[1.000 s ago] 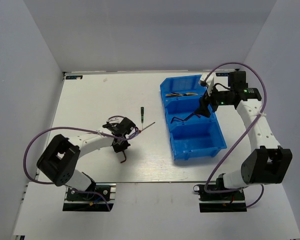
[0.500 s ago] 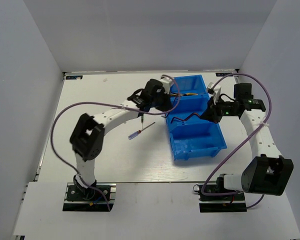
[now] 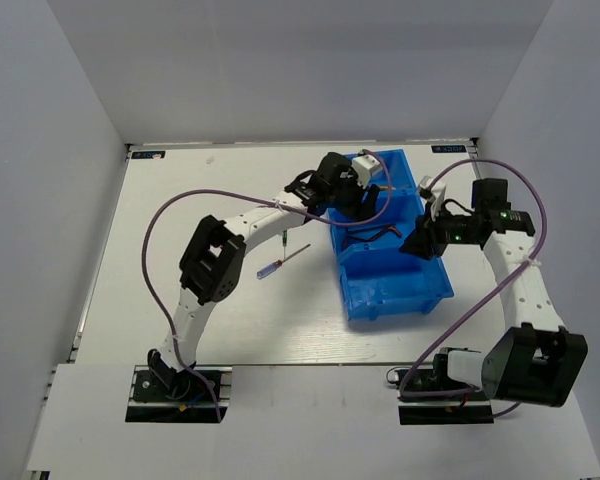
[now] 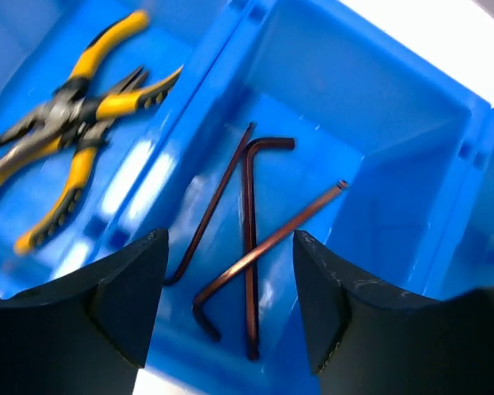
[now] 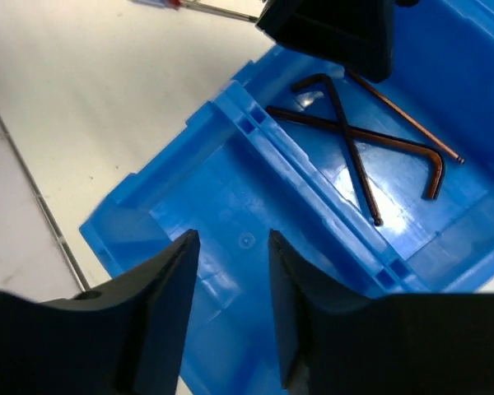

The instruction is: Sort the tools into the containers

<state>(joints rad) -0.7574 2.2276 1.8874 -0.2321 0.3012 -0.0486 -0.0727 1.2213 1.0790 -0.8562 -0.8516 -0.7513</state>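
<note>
1. L gripper (image 4: pixel 229 247): jaws open, nothing betw. the fingers. It hangs over the mid compartment (image 4: pixel 370 115) of the blue bin (image 3: pixel 398 304), touching nothing.
2. R gripper (image 5: pixel 230 243): jaws apart, also gripping nothing. It sits above the near compartment (image 5: pixel 230 206), close to the divider w/ the mid one, on the bin's right side.
3. Hex keys (image 4: pixel 249 247): three dark brown L-shaped ones lie on the mid compartment floor. Two long ones cross, and the third lies just beside them on the side toward the pliers compartment.
4. Pliers (image 4: pixel 70 123): two yellow-handled pairs, overlapping each other, lie in the far compartment (image 4: pixel 33 49). In the top view the L arm covers most of them.
5. Green-handled screwdriver (image 3: pixel 283 238): on the table (image 3: pixel 180 200), just left of the bin, outside it, lying roughly front-to-back.
6. Blue-handled screwdriver (image 3: pixel 269 269): also on the table, near the green one. Handle points toward the robot's left and the thin shaft angles up toward the bin. Not touching the bin.
7. Both arms reach in over the bin from opposite sides, w/ the grippers near each other but apart.
</note>
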